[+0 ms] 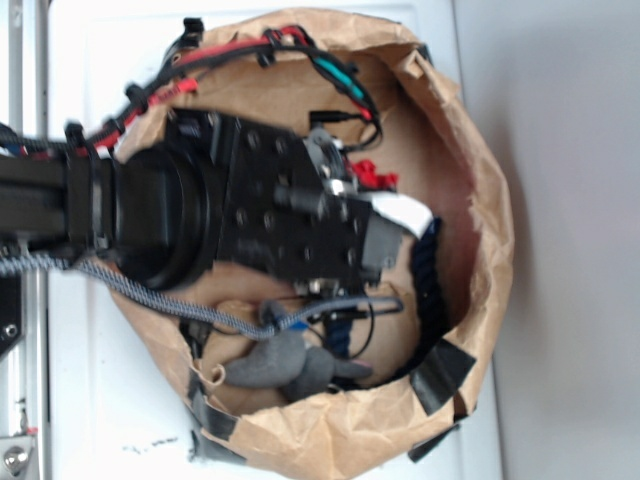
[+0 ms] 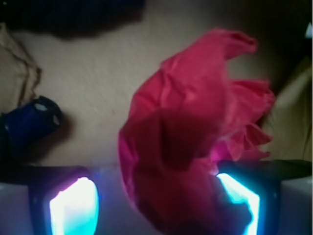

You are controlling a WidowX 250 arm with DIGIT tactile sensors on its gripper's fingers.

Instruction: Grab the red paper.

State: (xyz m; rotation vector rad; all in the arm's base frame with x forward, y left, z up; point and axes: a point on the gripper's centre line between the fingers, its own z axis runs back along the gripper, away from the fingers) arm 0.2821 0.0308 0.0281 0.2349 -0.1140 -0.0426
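red paper upright, between claw fingers

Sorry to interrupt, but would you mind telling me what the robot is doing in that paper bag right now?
The arm has reached down into the brown paper bag and is going after the red paper. In the wrist view the crumpled wad sits between the gripper jaws, which stand wide apart, its right side against the right-hand jaw; nothing is clamped yet. A grey plush toy lies untouched near the bag's lower wall, and a dark blue item lies off to the left in the wrist view.
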